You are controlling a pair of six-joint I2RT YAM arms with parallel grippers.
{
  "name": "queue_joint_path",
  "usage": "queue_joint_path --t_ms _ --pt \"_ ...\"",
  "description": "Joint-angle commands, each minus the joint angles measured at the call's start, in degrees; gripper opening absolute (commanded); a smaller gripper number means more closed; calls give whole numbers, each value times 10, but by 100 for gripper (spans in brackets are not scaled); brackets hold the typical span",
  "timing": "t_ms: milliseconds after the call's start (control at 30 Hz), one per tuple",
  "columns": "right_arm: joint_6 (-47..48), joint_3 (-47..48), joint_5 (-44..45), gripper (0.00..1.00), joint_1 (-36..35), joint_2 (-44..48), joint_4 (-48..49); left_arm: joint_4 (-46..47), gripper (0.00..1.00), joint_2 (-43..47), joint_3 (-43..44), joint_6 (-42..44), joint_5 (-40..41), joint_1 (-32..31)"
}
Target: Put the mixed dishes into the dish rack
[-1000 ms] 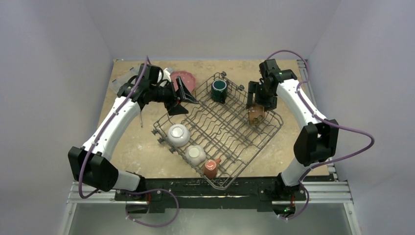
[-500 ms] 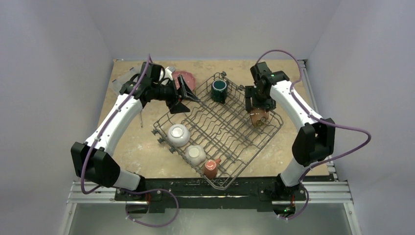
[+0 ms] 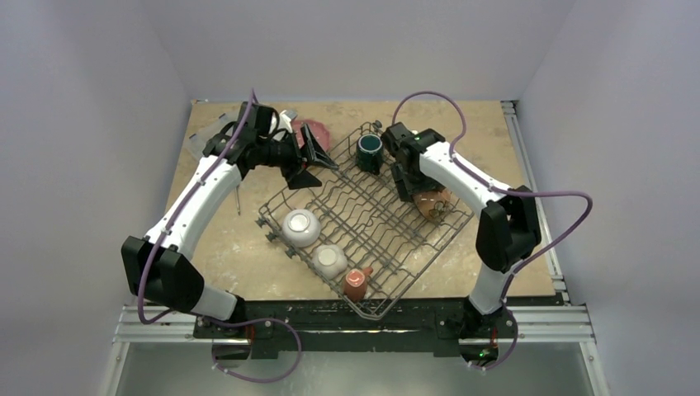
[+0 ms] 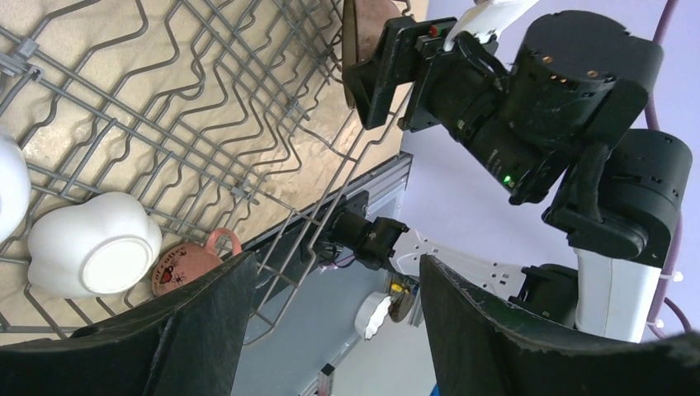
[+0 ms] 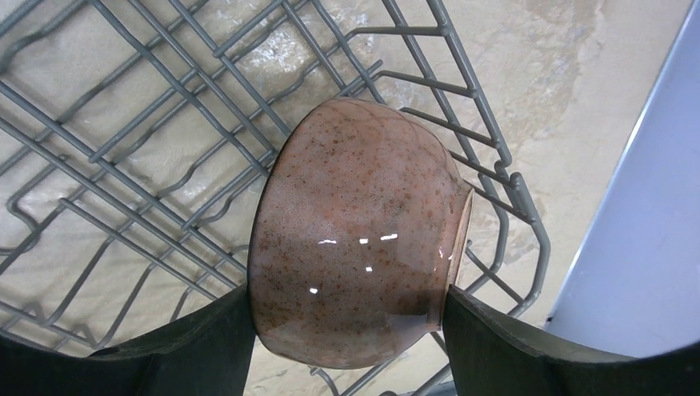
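Observation:
The grey wire dish rack [image 3: 376,219] lies diagonally mid-table. My right gripper [image 3: 413,190] is shut on the brown bowl [image 3: 434,205]. The bowl lies on its side in the rack's right corner, between the fingers in the right wrist view [image 5: 359,247]. My left gripper [image 3: 317,167] is open and empty above the rack's far-left corner. The dark teal mug [image 3: 369,153], white bowl [image 3: 301,227], small floral bowl [image 3: 329,261] and red-and-white mug [image 3: 357,283] sit in the rack. The pink plate [image 3: 314,129] lies behind my left gripper, partly hidden. The yellow plate is out of view.
A screwdriver [image 3: 238,198] lies on the table left of the rack. A clear plastic box [image 3: 205,140] sits at the far left, partly under my left arm. The table's right rail [image 3: 536,206] runs close to the rack's right corner.
My right arm has swung its wrist to the left, and the brown bowl has dropped lower into the rack's right corner. My left gripper has hardly moved.

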State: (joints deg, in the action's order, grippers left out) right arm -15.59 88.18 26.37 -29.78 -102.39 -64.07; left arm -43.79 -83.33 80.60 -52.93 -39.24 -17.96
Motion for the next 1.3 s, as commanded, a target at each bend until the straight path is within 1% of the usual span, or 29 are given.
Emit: queue_joint_path --t_ms 0,133,333,533,567,700,867,1000,1100,1167,1267 --pt "-9 33 104 0 -17 -7 -27 19 71 -7 28 -1 -15 5" --pt "-20 31 141 0 -27 -16 -35 21 70 -9 28 -2 -16 5" --pt "-33 16 158 0 -32 -49 -28 24 70 -12 28 -2 -17 5" --pt "-18 15 127 0 -42 -70 -4 25 70 -13 30 -3 -16 5" --pt "-18 15 124 2 -46 -77 -1 26 70 -14 30 -3 -16 5" --pt "-19 10 107 22 -54 -99 9 29 70 -13 30 -5 -15 5" --pt "-11 -5 63 42 -56 -99 36 29 70 -11 28 -6 -13 4" --pt "-10 -10 23 52 -56 -101 57 29 70 -8 26 -9 -10 5" --pt "-14 -4 4 54 -56 -110 64 28 70 -4 25 -10 -8 5" --pt "-19 1 9 61 -56 -114 65 26 70 -1 24 -11 -7 5" --pt "-20 2 3 74 -56 -112 73 23 71 8 20 -10 -4 5"
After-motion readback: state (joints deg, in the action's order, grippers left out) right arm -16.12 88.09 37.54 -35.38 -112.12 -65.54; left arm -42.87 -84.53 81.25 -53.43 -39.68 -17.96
